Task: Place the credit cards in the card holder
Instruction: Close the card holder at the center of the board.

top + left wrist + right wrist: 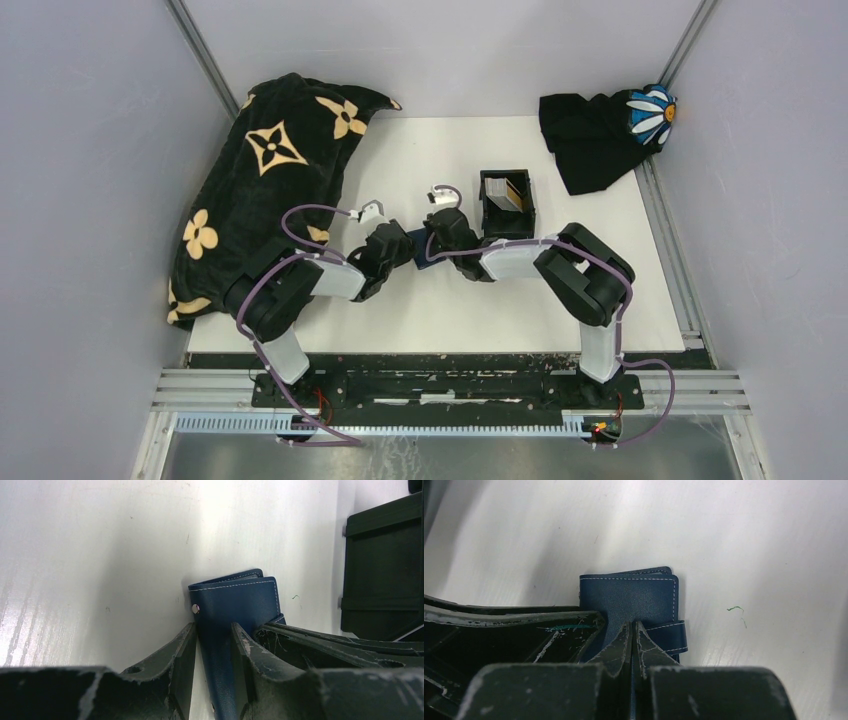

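Top cam barely shows the card holder (pixel 421 252) mid table (pixel 450 310). Wrist cams show the left fingers (pixel 182 655) clamped on it, its long axis pointing away from them. The right fingers (pixel 616 647) are fully closed by its strap (pixel 669 630).

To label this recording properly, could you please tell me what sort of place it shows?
Probably a lab robot test cell, not a home: a white table boxed in by plain grey panels, a left arm and right arm bolted to an aluminium rail, and a black tray as a prop.
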